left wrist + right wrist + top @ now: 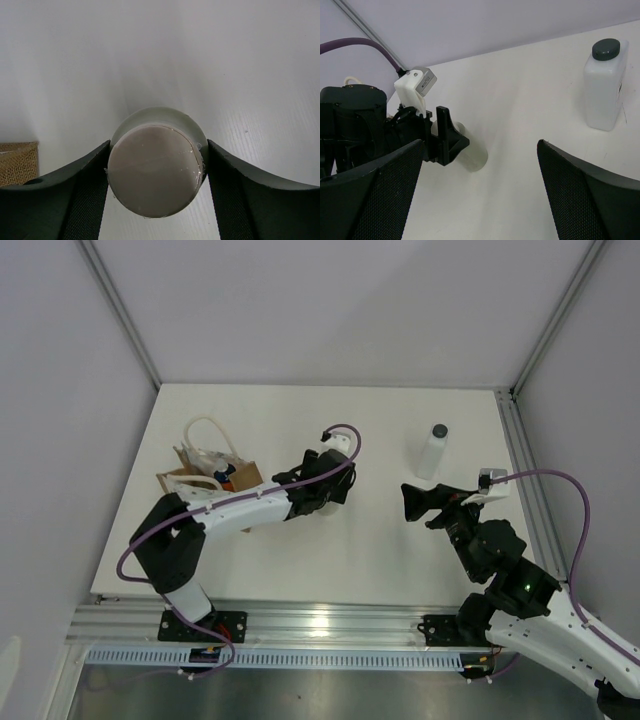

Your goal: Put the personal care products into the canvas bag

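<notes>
The cream bottle [152, 172] sat between the fingers of the left gripper [158, 145], which pinched it from both sides. The left wrist view looked straight at its round end. It was out over the middle of the table [380, 570], well to the right of the canvas bag [245, 478], so it was not yet packed. From the right wrist view I could not tell whether the bottle rested on the table or hung just above it.

The bag stood at the left with its rope handles [205, 425] looped above the mouth. Something orange and blue and something white showed inside it. The white bottle with the dark cap [433, 452] stood upright at the far right, untouched. The right gripper [412, 503] was near it, its fingers spread wide and holding nothing.

Several things could go wrong, I judged:
- **The grip:** the round body, gripped on two narrow lines, might twist or slide out on the swing to the bag.
- **The bag:** it looked soft and partly full. A low approach could snag a handle, push the bag along or tip it, and the bottle could land on the rim.
- **The left forearm:** it lay close beside the bag and could nudge it.
- **The upright bottle:** a careless reach could topple it.
</notes>
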